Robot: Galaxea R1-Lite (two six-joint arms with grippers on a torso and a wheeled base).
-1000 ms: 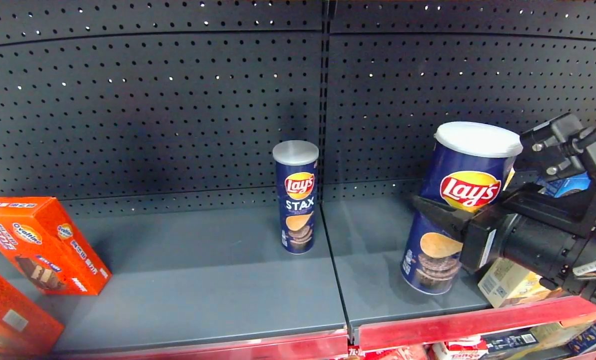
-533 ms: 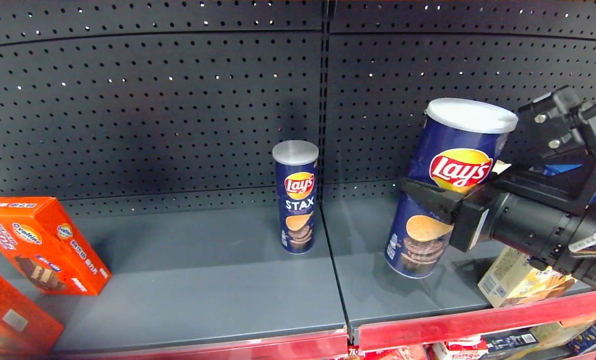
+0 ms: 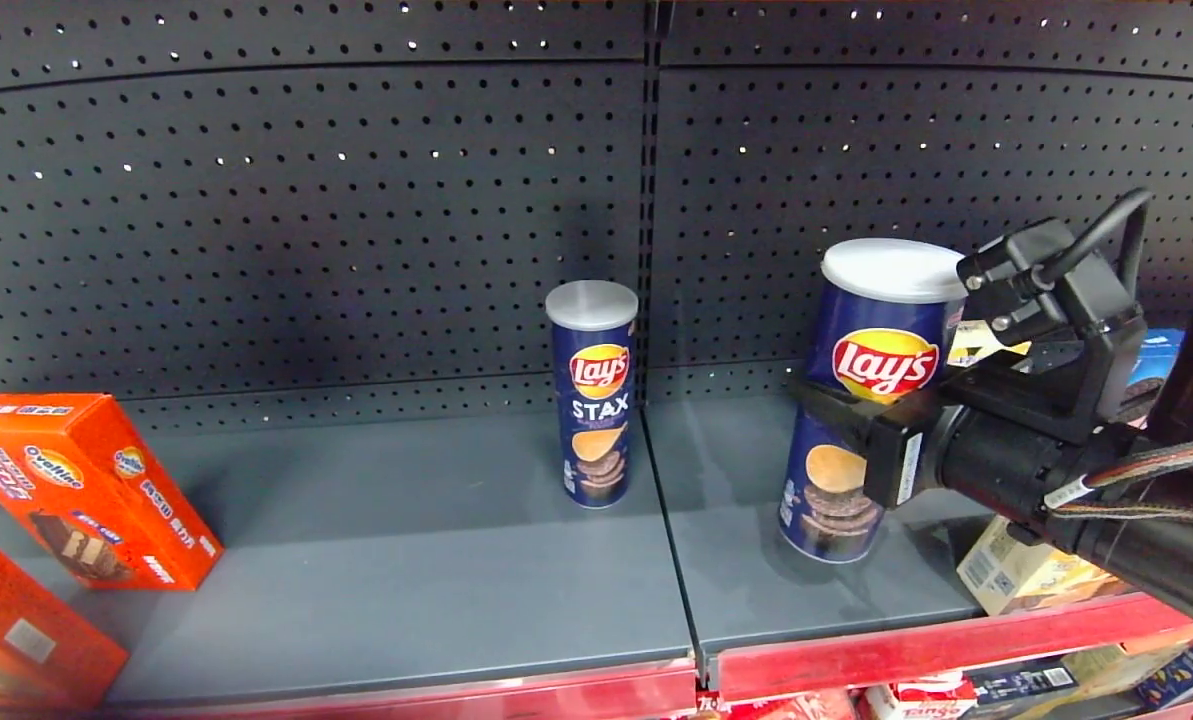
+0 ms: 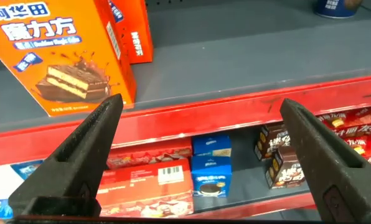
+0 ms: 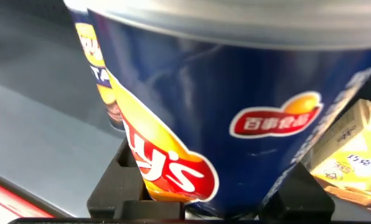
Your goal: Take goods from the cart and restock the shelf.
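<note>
A blue chip can (image 3: 861,345) with a white lid is held at mid-height in my right gripper (image 3: 871,412), which is shut on it. The can leans slightly, its base low over the right part of the grey shelf (image 3: 406,560); I cannot tell whether it touches. The right wrist view has the can (image 5: 248,106) between the gripper's (image 5: 207,194) dark fingers. A second, slimmer blue can (image 3: 593,395) stands upright near the shelf's middle divider, to the left of the held one. My left gripper (image 4: 198,155) hangs open before the shelf's red front rail (image 4: 235,109), holding nothing.
Orange boxes (image 3: 81,485) lie at the shelf's left end, one of them (image 4: 61,50) close to the left gripper. A yellow box (image 3: 1016,575) lies at the right, under my right arm. The pegboard back wall (image 3: 356,220) stands behind. Packed goods (image 4: 210,171) fill the lower shelf.
My right gripper has carried the can leftward and deeper into the shelf, first lifting it, then lowering it and standing it more upright. The standing can and the boxes have not moved.
</note>
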